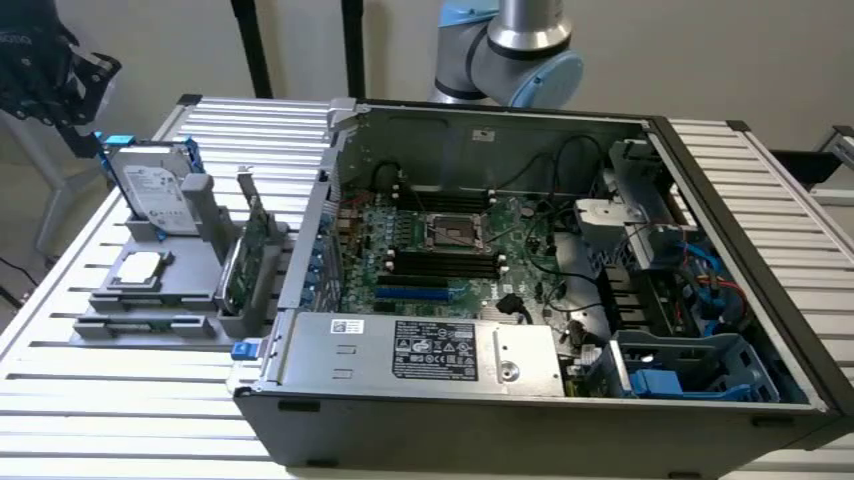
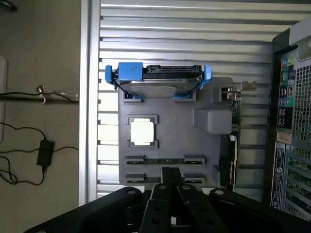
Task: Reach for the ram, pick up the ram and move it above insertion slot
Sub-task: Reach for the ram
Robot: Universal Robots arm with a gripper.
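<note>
No text here that you can log as legible. Printed matter noted, all too fine to read:
- black label with white print (image 1: pixel 434 352) on the silver metal power supply box (image 1: pixel 327 362)
- small white sticker (image 1: pixel 348 325) near that box's end toward the exterior view's left
- white label (image 1: pixel 150 190) on the upright silver hard drive (image 1: pixel 134 160)
- pale stickers (image 2: pixel 283 138) on the dark computer case (image 2: pixel 302 97)
</note>
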